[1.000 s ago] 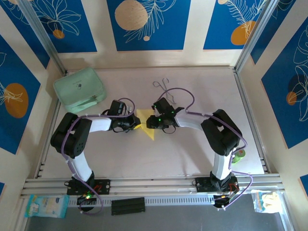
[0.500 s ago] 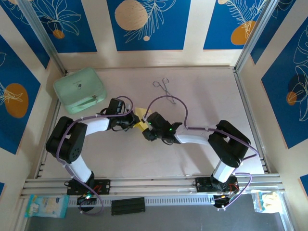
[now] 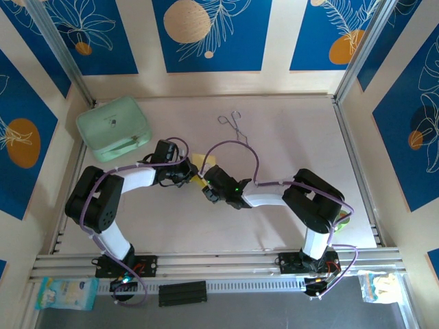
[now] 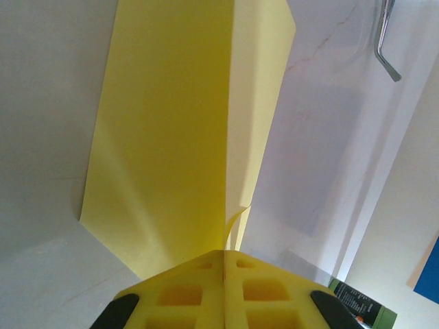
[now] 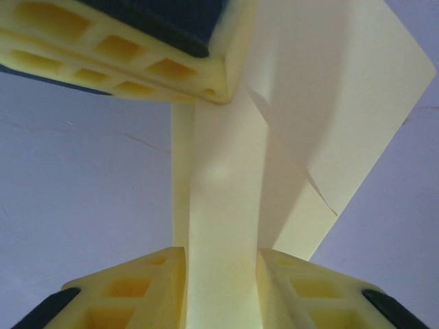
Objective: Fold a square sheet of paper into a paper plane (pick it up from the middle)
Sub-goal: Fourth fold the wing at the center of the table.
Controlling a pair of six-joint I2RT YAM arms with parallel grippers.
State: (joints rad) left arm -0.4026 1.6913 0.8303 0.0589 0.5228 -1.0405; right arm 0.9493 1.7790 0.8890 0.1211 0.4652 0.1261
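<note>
Left pincer (image 4: 224, 255) is clenching the paper (image 4: 164, 123); right pincer (image 5: 223, 260), having come close opposite, is narrowing on it, probably creasing; grip unclear

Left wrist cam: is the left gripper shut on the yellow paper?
Yes, the left gripper has its jaws meeting along a closed seam, with the near edge of the folded yellow paper pinched in it.

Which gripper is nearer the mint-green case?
Left. The left gripper is down-right of the mint-green case in the top view; the right gripper lies just past it, farther from the case.
</note>
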